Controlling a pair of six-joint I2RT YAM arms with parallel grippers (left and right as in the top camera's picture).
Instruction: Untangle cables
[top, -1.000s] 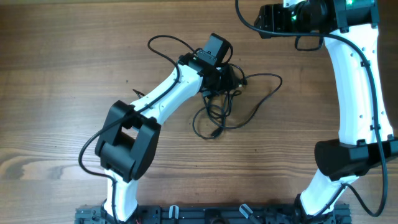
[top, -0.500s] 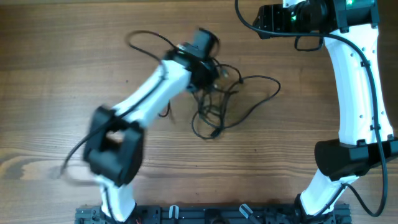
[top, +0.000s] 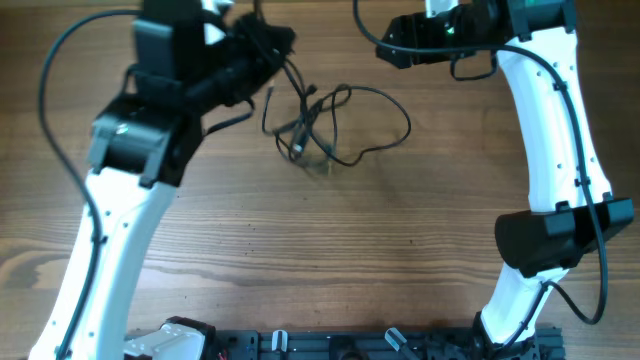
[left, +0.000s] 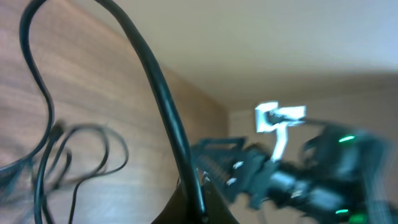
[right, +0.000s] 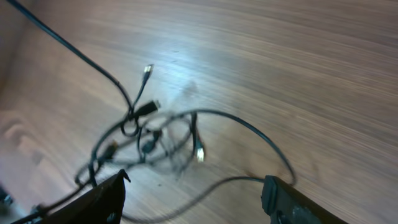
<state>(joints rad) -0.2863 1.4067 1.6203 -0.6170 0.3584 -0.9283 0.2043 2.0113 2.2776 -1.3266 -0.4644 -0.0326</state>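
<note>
The cables (top: 310, 125) are thin black cords, bunched in a small knot at the back middle of the table, with one wide loop (top: 400, 120) spreading right. My left gripper (top: 272, 38) is raised at the back left and shut on one black cable (left: 163, 106), which runs from its jaws (left: 199, 208) up and away; the rest hang blurred below (left: 50, 155). My right gripper (top: 392, 45) hovers open at the back, right of the knot. In the right wrist view the tangle (right: 149, 134) and small plug ends lie beyond its spread fingers (right: 102, 199).
The wooden table (top: 330, 250) stretches toward the front. The right arm's white links (top: 560, 150) stand along the right side, the left arm's (top: 110, 230) along the left. A black rail (top: 330, 345) runs along the front edge.
My left gripper has shut on a cable and swung up and back to the left, dragging the tangle that way. The right gripper has shifted slightly left.
</note>
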